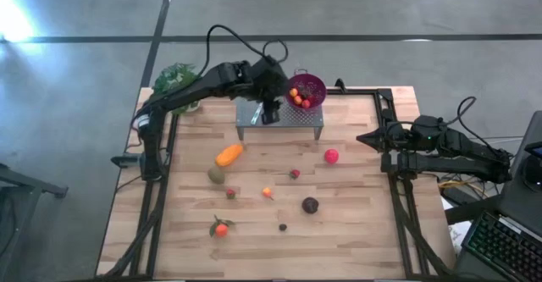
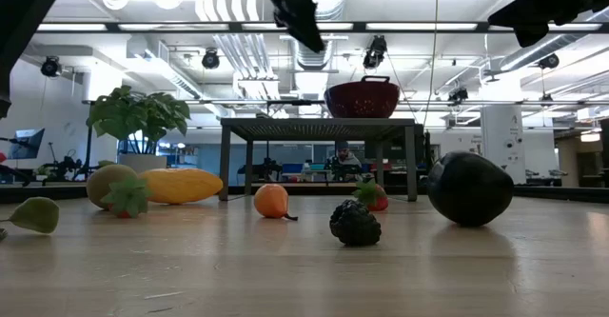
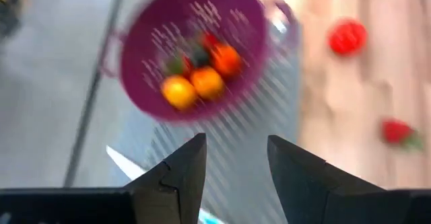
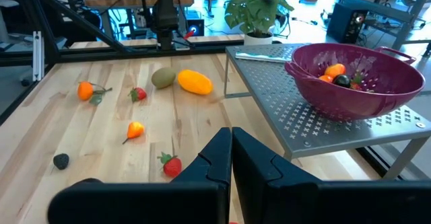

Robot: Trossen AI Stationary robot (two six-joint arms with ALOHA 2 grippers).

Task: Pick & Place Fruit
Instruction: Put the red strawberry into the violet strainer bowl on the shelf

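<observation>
My left gripper (image 1: pixel 270 114) (image 3: pixel 236 143) hovers open over the grey perforated rack (image 1: pixel 254 118), with nothing between its fingers. Just beyond it the purple colander (image 3: pixel 145 56) (image 1: pixel 314 82) stands on the rack and holds several small fruits (image 3: pixel 207 81). On the table lie the elongated orange fruit (image 1: pixel 229 155), the olive-green one (image 1: pixel 217 174), the red ball (image 1: pixel 331 156), the dark purple ball (image 1: pixel 310 204) and several tiny pieces (image 1: pixel 268 192). My right gripper (image 1: pixel 364 137) (image 4: pixel 231 133) waits shut at the table's right edge.
A leafy plant (image 1: pixel 174 79) stands at the far left corner. A black frame (image 1: pixel 391 113) borders the table. The rack stands on legs (image 2: pixel 226 160) above the board, near the far edge. Bare wood lies along the near edge (image 1: pixel 356 248).
</observation>
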